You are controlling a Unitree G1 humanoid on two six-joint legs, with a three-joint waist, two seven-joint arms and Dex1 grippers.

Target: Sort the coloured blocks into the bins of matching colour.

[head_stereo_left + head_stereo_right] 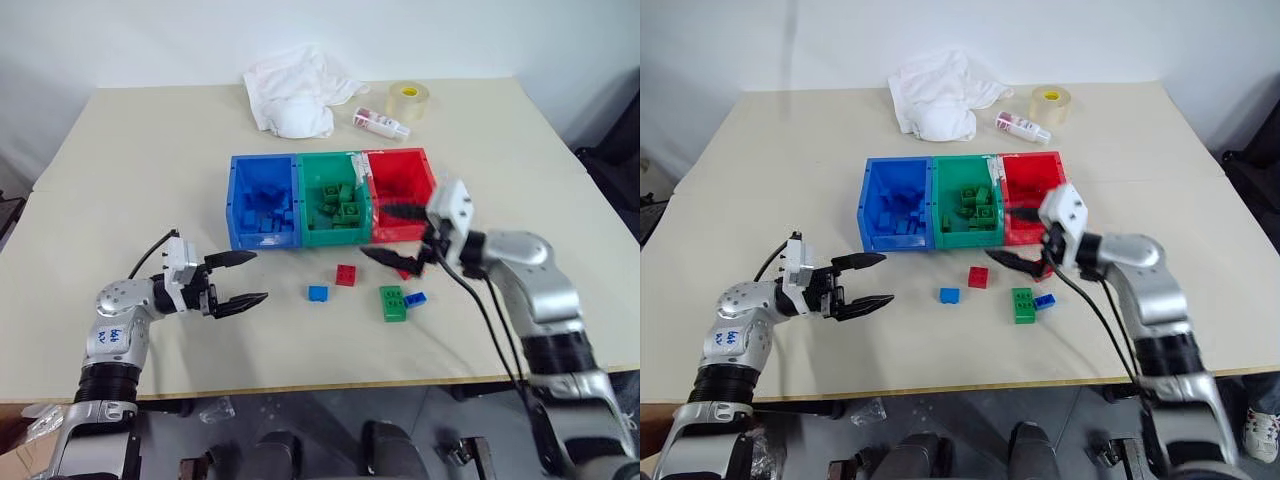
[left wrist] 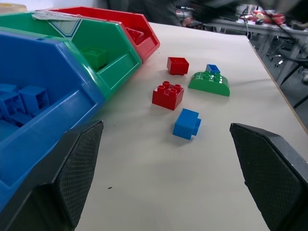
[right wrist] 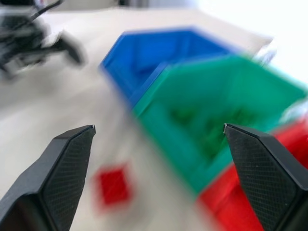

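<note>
Just beyond the left gripper, whose black fingers stand spread wide with nothing between them, three joined bins sit in a row: blue bin nearest it, green bin in the middle, red bin furthest. Over at the red bin's front edge hangs the right gripper, fingers wide apart and empty too. Between the two grippers, loose studded bricks lie on the table: a red brick, a blue brick, a flat green brick with a small blue brick touching it.
</note>
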